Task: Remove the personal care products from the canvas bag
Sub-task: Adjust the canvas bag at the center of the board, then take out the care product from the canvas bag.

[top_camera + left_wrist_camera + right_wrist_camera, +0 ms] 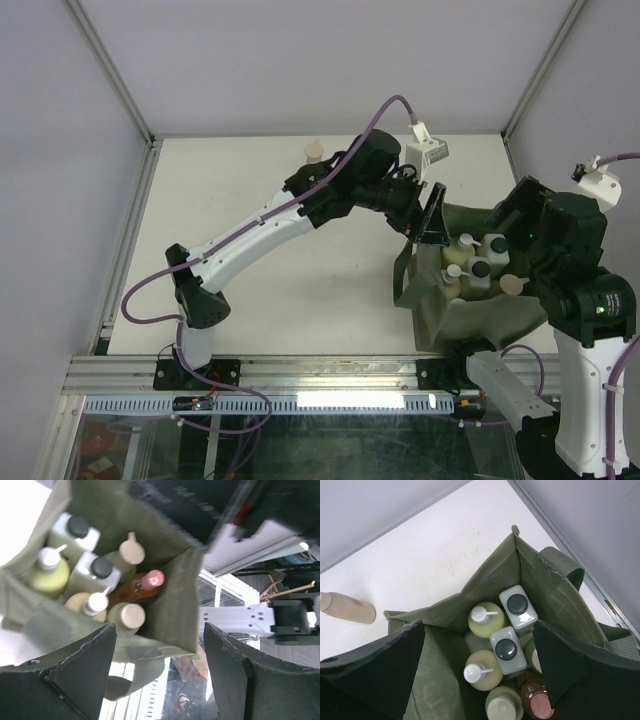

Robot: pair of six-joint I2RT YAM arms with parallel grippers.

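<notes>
The olive canvas bag point(470, 310) stands open at the right of the table. Inside it are several personal care products: a yellow-green pump bottle point(487, 621), two white square bottles with black caps point(518, 607), a beige pump bottle point(482, 671), a beige-capped one point(502, 708) and an orange bottle with a pink cap point(538, 702). One tan bottle point(315, 152) is out on the table at the back. My left gripper point(432, 215) hovers open at the bag's far-left rim. My right gripper point(479, 667) is open directly above the bag's mouth, holding nothing.
Metal frame posts and grey walls close in the table on the left, back and right. One of the bag's strap handles hangs outside its left side. The right arm's body point(585, 300) crowds the bag's right side.
</notes>
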